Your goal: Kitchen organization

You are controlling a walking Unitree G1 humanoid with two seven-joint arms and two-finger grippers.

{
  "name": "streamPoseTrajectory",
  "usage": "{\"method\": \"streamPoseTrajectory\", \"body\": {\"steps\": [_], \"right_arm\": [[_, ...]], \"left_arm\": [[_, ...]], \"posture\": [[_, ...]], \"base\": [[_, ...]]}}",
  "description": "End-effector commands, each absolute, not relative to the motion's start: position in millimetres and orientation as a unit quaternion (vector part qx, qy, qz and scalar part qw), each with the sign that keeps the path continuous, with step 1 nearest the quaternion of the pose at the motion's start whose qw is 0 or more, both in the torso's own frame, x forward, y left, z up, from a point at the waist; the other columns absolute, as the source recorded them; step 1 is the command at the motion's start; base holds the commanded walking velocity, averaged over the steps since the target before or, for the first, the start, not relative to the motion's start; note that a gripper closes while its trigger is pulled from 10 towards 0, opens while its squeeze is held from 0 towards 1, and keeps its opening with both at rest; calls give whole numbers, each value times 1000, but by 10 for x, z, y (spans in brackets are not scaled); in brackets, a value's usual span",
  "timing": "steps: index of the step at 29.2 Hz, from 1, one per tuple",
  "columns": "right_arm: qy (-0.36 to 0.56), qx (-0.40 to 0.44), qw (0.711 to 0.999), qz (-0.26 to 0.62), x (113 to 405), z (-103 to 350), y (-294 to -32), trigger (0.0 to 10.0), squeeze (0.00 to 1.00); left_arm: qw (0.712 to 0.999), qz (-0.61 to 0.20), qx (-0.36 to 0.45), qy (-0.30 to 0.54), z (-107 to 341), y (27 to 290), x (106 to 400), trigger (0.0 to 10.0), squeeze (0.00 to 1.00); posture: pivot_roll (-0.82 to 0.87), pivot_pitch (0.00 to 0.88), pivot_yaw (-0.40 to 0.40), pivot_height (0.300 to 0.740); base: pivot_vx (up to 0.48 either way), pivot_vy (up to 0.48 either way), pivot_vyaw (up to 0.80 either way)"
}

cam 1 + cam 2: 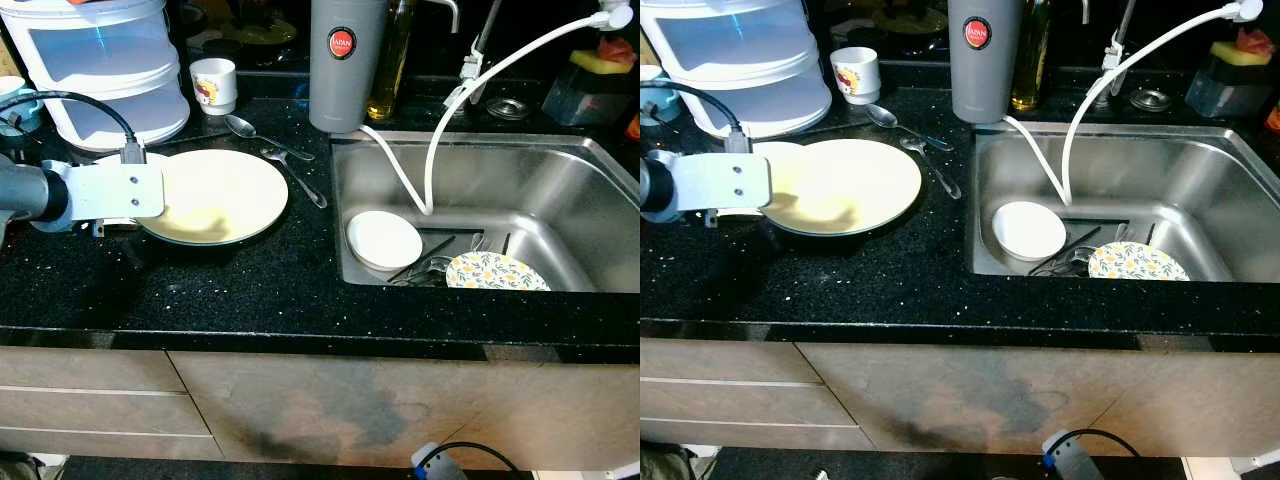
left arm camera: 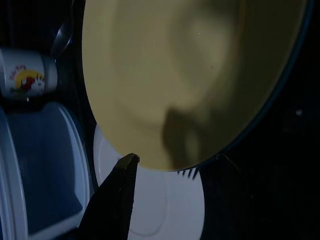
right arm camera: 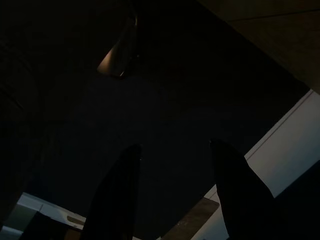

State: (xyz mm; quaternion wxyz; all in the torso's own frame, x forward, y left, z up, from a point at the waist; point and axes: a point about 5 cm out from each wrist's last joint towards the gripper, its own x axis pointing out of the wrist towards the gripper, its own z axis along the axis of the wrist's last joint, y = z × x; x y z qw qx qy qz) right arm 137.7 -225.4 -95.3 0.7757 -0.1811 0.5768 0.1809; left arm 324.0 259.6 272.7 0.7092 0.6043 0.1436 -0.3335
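Seemingly mid-pickup: left gripper [image 2: 120,195] at rim of round pale-yellow ceramic plate [image 1: 215,195] on black counter [image 1: 250,290], jaw state can't tell w/ 1 finger visible; next, grip rim.

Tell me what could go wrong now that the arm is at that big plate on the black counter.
The left gripper is at the rim of the large cream plate, which overlaps a smaller white plate. Lifting one could drag or rattle the other. A metal spoon and fork lie right beside the cream plate, so sliding it toward the steel sink might sweep them along. The small printed cup behind could be knocked by the arm.
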Motion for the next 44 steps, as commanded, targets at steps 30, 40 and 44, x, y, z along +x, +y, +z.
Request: {"method": "streamPoseTrajectory", "body": {"steps": [30,40,44], "right_arm": [[574,-179,780,173,1523,-877,-2337,10000,0],[572,-179,781,175,1548,-887,-2266,10000,0],[574,-178,780,175,1524,-892,-2284,10000,0]], "left_arm": [[703,-395,588,55,2480,2145,3363,10000,0],[700,-417,576,72,2349,2069,3353,10000,0],[699,-412,580,71,2340,2077,3359,10000,0]], "posture": [[39,1,1,740],[33,0,3,740],[33,0,4,740]], "base": [[0,0,0],[0,0,0],[0,0,0]]}}
